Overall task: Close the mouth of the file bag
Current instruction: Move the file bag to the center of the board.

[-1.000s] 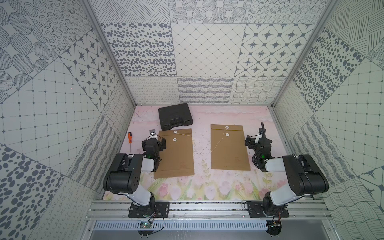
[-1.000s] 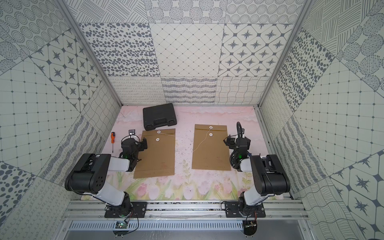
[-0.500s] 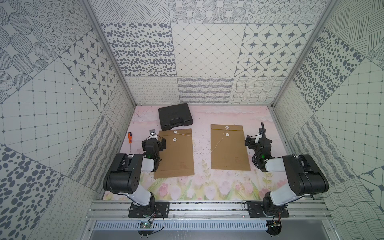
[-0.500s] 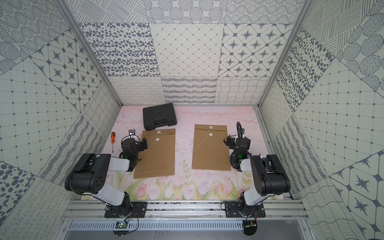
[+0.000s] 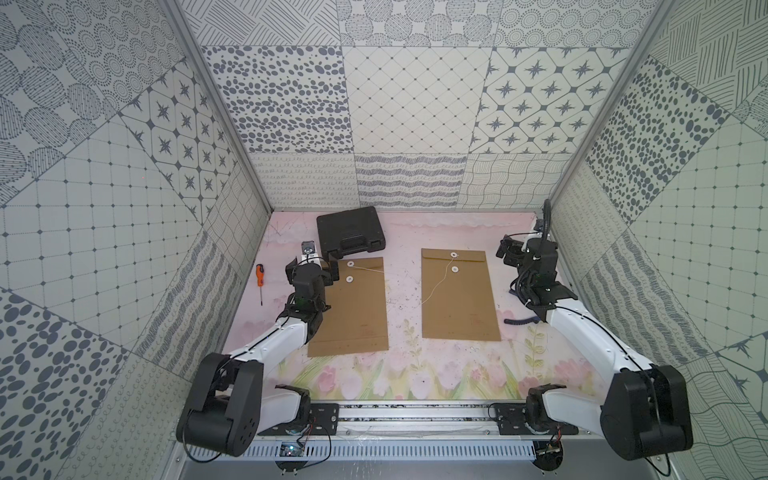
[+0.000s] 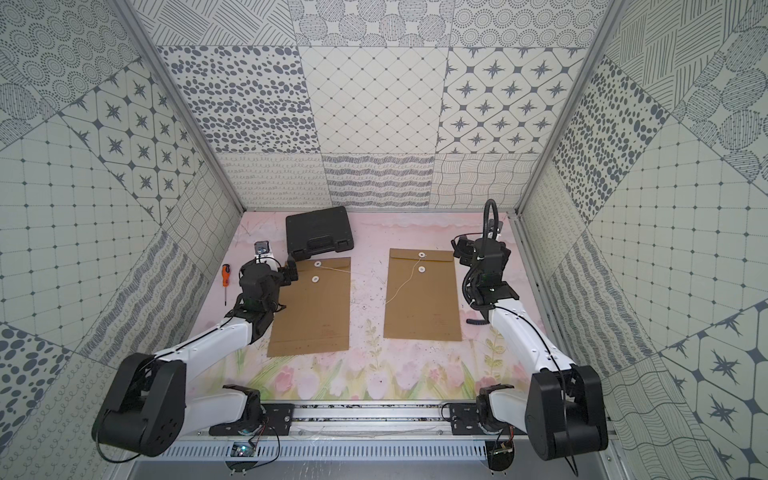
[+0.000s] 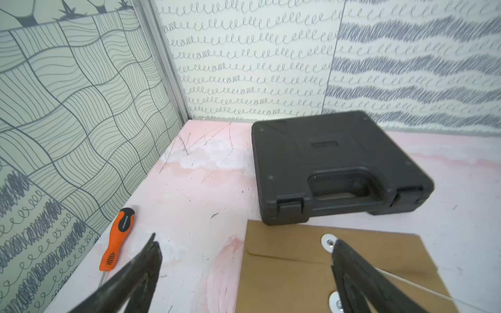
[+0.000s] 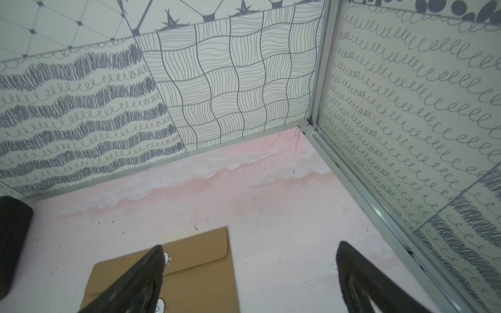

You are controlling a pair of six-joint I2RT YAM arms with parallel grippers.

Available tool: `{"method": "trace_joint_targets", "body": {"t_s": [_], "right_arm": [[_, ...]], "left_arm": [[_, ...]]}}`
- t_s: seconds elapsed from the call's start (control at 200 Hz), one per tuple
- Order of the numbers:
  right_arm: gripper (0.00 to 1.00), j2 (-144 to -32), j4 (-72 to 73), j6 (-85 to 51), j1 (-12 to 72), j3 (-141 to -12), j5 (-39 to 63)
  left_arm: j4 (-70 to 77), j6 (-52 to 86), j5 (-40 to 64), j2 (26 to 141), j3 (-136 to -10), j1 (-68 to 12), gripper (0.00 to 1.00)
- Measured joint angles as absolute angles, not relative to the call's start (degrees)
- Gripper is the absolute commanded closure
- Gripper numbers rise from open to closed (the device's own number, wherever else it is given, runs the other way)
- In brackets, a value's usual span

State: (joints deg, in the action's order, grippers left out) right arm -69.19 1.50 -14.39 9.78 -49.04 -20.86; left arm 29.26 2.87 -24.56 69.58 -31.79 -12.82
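Left end effector (image 7: 246, 241) & right end effector (image 8: 249, 248): jaws spread wide, nothing gripped. Laid flat on tabletop (image 5: 403, 257) are left file bag (image 5: 349, 307) & right file bag (image 5: 457, 299), w/ strings loose, one near each end effector.

L file bag (image 5: 348, 305), R file bag (image 5: 458, 295) side by side on table (image 5: 403, 266); case (image 5: 350, 234) behind L one, screwdriver (image 5: 259, 281) further L
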Motion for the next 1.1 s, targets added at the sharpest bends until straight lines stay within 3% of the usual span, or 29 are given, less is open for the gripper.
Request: {"method": "trace_joint_targets", "body": {"t_s": [0.08, 0.125, 0.23, 0.36, 0.44, 0.54, 0.705, 1.101], "right_arm": [[0.02, -67.5, -5.0, -18.9, 10.2, -52.5, -18.4], [0.1, -65.8, -7.0, -22.0, 9.0, -52.1, -12.5], [0.2, -62.2, -9.0, -29.0, 4.0, -49.3, 0.3], [0.19, -63.8, -16.7, -32.7, 4.7, -53.0, 6.3], [0.18, -65.7, -21.7, -33.1, 6.7, -56.5, 6.3], [0.13, -67.8, -25.7, -34.0, 10.2, -58.4, 5.4], [0.14, -74.7, -29.6, -35.2, 17.7, -58.4, 2.4], [0.25, -88.5, -33.0, -39.2, 32.3, -57.9, -1.9]], "left_arm": [[20.6, 6.3, -25.8, 66.8, -37.5, -13.4, 0.02], [15.8, 8.4, -25.9, 65.7, -40.8, -13.5, 0.02], [6.9, 13.0, -23.3, 63.9, -46.9, -12.9, 0.02], [0.2, 19.1, -14.4, 61.6, -49.7, -9.0, 0.03], [-3.7, 22.3, -8.6, 60.9, -50.6, -6.6, 0.15], [-8.8, 24.8, -3.3, 61.7, -52.9, -5.5, 0.21], [-16.6, 27.6, 0.1, 65.2, -56.7, -8.4, 0.21], [-22.3, 32.4, -3.2, 75.3, -58.2, -28.8, 0.19]]}}
